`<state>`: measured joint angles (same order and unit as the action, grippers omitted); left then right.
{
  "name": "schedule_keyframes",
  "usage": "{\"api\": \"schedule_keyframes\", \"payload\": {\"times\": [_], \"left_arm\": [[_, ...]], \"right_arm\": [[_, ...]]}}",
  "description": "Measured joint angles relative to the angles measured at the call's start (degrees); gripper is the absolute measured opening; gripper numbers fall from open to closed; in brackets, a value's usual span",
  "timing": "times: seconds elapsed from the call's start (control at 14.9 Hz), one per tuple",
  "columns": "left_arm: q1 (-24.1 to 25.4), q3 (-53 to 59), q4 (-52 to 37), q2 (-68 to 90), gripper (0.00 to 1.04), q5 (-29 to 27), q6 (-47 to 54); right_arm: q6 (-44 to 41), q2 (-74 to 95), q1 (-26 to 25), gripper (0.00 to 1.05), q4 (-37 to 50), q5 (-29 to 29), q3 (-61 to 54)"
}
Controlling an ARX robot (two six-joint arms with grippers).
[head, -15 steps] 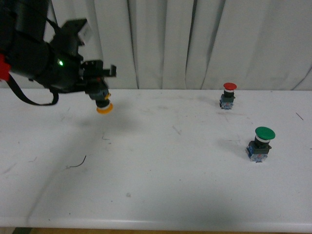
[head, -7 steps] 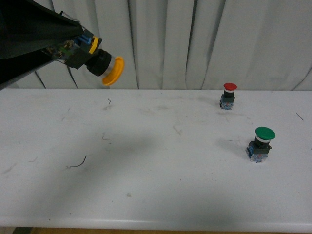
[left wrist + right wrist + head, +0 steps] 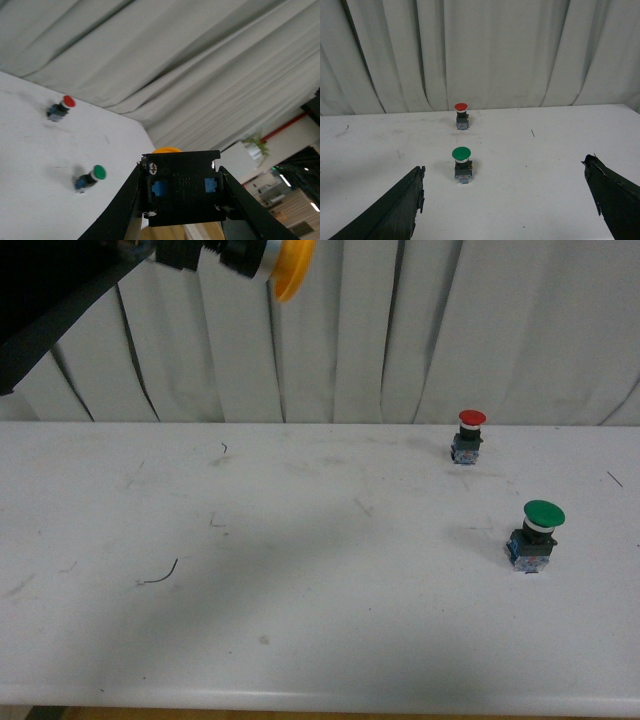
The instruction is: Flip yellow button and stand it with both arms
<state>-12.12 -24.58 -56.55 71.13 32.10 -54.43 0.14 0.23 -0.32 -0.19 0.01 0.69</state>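
Curtain (image 3: 450, 330) behind: left jaws clamp yellow button (image 3: 285, 268), lifted higher (right jaws wide).

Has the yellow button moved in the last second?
Yes. In the front view the yellow button has risen and shifted right, from just above the table to high against the curtain, while the red button stays put.

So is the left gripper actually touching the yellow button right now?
Touching. The left wrist view shows the yellow button's black contact block wedged inside the left gripper, with its two fingers each pressed flush against a side and no gap.
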Motion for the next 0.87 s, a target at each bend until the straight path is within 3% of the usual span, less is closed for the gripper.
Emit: {"api": "schedule_keyframes", "payload": {"times": [0.2,0.87], "left_arm": [[-2.7,0.7,-5.6,2.1,0.36,0.5,-4.2],[-1.6,1.0,-7.9,7.7,0.36,0.2,-5.7]], "right_arm": [[0.0,0.0,0.0,0.98,0.0,0.0,0.0],[0.0,0.0,0.0,0.98,0.0,0.0,0.0]]}}
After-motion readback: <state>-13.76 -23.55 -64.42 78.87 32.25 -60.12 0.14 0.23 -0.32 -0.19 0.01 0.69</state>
